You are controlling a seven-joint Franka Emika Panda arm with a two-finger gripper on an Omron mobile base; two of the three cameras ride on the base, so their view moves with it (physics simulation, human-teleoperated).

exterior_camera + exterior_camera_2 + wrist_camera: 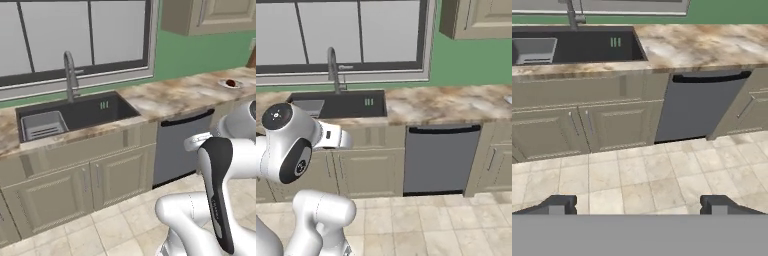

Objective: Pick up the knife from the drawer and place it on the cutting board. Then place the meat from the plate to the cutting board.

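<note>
Gripper (637, 205) open wide, nothing betw. tips, over tiled floor (642, 175). Ahead: beige cabinet doors (582, 132), grey dishwasher (699, 107) to their right, marble counter (707, 45) above, dark sink (587, 45) w/ faucet (572, 15) top left.

Readable text: we found none.
Labels, brands, numbers, signs: we could make out none on anything.

1. The surface (165, 97) is marbled beige and brown.
2. The sink (85, 112) is dark grey.
3. The cabinet doors (587, 130) are beige.
4. The dishwasher (438, 160) is grey.
5. The wall (200, 52) is green.
6. The meat (230, 82) is dark reddish-brown on a white plate (223, 84).
</note>
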